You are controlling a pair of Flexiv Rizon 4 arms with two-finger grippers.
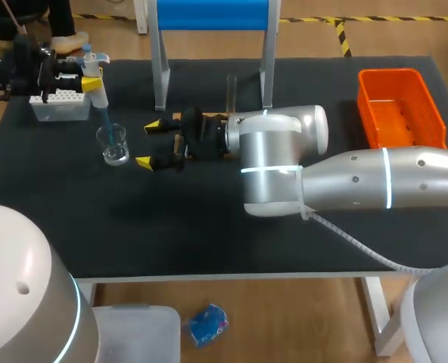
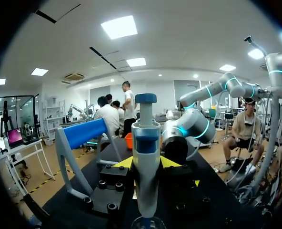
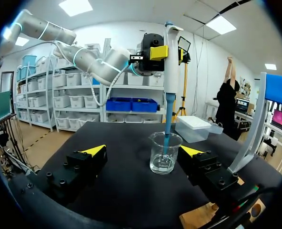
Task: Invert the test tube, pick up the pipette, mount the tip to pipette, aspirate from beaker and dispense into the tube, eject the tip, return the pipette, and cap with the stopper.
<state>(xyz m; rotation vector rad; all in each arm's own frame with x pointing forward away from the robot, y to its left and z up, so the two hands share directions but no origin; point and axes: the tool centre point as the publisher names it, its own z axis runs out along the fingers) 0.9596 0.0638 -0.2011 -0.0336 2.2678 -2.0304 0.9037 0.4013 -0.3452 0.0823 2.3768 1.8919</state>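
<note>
1. The left gripper is clamped on the pipette, its yellow-tipped fingers pressing the white body from both sides.
2. The pipette stands upright (blue plunger on top). Its blue tip reaches down inside the clear glass beaker.
3. The beaker stands on the black table, just beside the white tip box.
4. The right gripper lies low over the table. Its fingers are spread wide and hold nothing; the beaker is just ahead of them, not touching.
5. An orange bin sits well apart, at the table's right end.
</note>
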